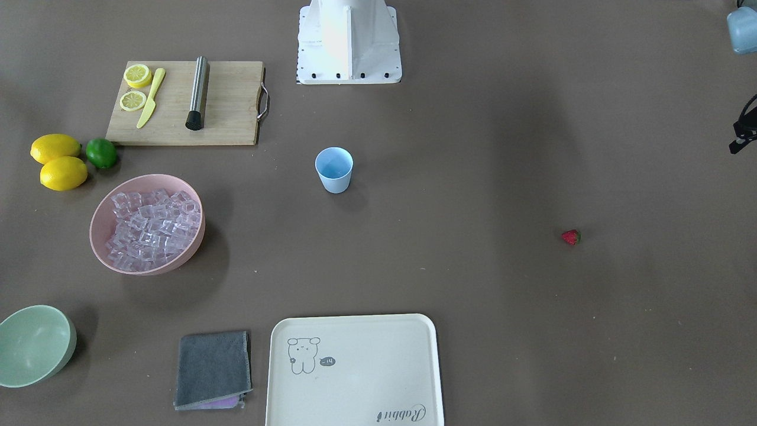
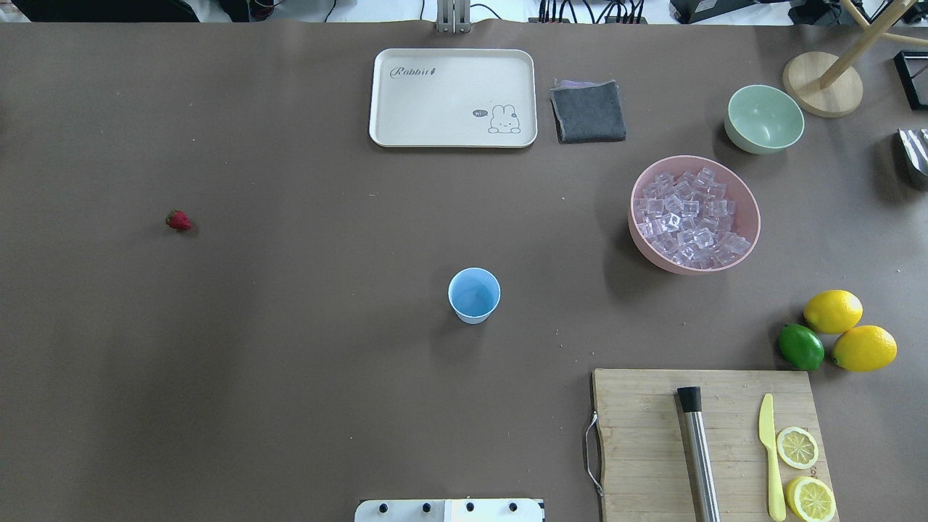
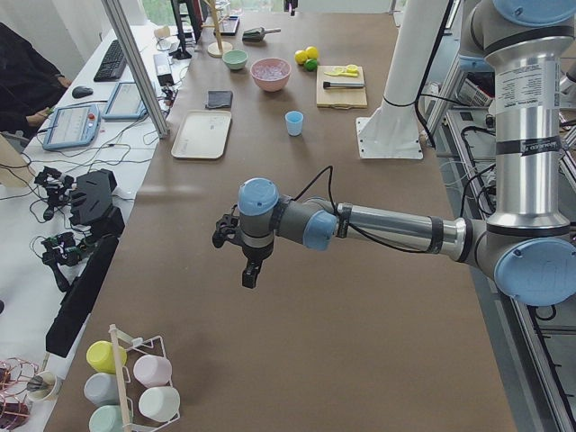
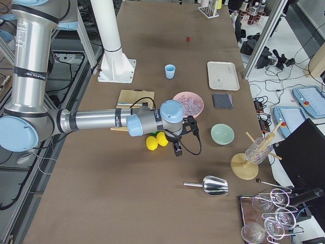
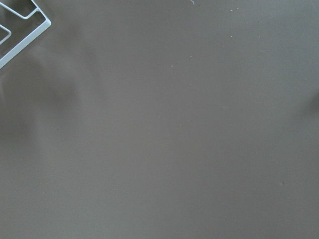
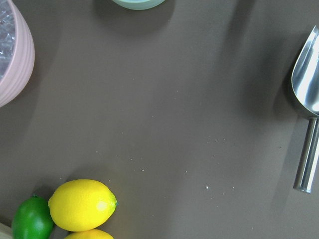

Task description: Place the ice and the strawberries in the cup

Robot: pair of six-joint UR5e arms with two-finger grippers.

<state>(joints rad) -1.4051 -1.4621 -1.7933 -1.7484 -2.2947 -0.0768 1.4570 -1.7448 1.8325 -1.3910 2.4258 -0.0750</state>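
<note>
Your empty cup stands mid-frame, seemingly reachable from both sides, ice heaped in the pink bowl at right, strawberry far left; the left gripper and right gripper are both parted.

Tray, grey cloth, green bowl, lemons, cutting board

A long table under a plain matte brown cover fills the middle of the room. In the exterior left view a white side desk runs along its left edge. The desk carries a keyboard at the far end, a tablet nearer, and tangled cables. An aluminium post slants up between desk and table. A wire mug rack stands at the near end. At the opposite end sit wine glasses. The light is soft and even, and the shadows are faint.
</note>
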